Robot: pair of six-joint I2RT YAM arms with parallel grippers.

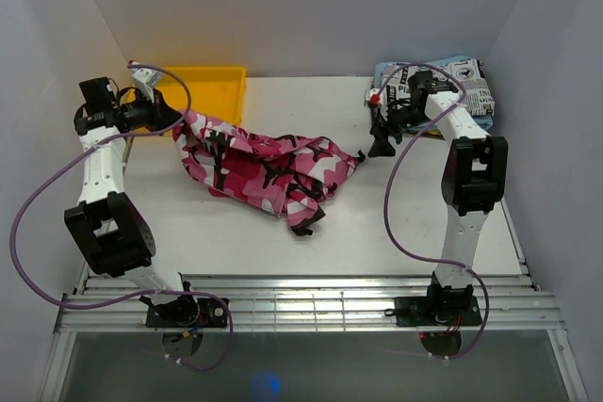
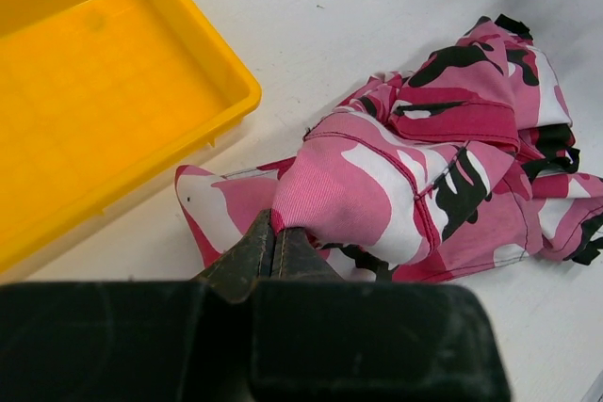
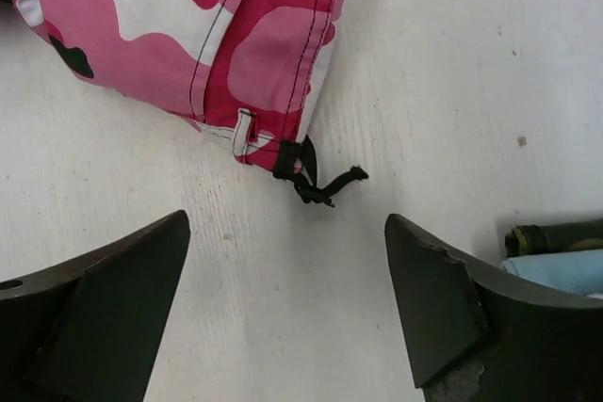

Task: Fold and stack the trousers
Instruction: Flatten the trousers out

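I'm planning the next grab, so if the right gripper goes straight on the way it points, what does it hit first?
Probably the bare table, just short of the black tie at the corner of the trousers. The open right gripper points down there, though depth is hard to judge.

Trousers: pink, magenta, white and black camouflage. Unfolded, crumpled in a loose heap stretched left to right across the table's far middle (black cord trailing off the right corner).
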